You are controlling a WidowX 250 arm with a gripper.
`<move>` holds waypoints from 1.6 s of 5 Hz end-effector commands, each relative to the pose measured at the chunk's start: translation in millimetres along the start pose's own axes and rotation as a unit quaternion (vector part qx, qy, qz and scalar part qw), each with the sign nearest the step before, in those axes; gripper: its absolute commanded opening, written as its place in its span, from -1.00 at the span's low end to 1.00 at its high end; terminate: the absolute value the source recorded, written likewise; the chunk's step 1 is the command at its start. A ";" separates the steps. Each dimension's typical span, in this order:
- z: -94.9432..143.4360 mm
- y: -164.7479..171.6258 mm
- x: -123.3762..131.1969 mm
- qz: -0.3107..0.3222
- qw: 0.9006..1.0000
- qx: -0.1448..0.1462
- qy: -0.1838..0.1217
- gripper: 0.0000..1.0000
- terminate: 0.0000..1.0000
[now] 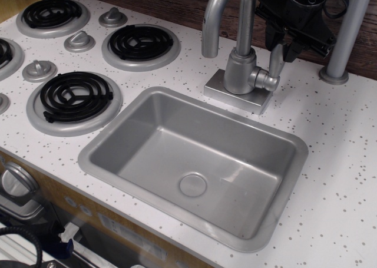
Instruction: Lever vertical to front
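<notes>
Where the small silver-grey paddle-shaped lever (pixel 275 63) stands upright, you see the black gripper (pixel 280 44) straddling its tip, fingers apart

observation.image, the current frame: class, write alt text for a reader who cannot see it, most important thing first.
A black robot gripper straddles the tip of an upright silver lever on the side of a toy kitchen faucet; whether it is clamped is unclear. In front lies an empty grey sink set in a white speckled counter, with black coil burners and grey knobs at left.
</notes>
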State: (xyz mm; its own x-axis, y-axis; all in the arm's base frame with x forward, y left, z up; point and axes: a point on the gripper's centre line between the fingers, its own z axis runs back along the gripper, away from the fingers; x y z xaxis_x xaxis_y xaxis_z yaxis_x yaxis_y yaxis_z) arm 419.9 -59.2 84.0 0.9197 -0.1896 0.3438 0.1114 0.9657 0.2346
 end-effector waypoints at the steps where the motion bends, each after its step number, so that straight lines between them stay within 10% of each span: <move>1: 19.9 3.6 -15.3 0.014 0.999 -0.004 0.049 -1.00 -1.00; 5: -19.6 -7.7 -47.9 0.042 0.994 -0.073 0.074 -1.00 -1.00; 6: -14.0 -7.9 -48.6 0.043 0.994 -0.068 0.072 1.00 -1.00; 8: 20.4 -4.0 -57.9 0.060 0.994 -0.030 0.082 1.00 -1.00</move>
State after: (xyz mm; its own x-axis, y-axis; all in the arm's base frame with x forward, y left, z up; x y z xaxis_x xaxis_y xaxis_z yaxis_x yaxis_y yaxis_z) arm 348.3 -52.2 64.3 0.9900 -0.0344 0.1371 0.0108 0.9856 0.1689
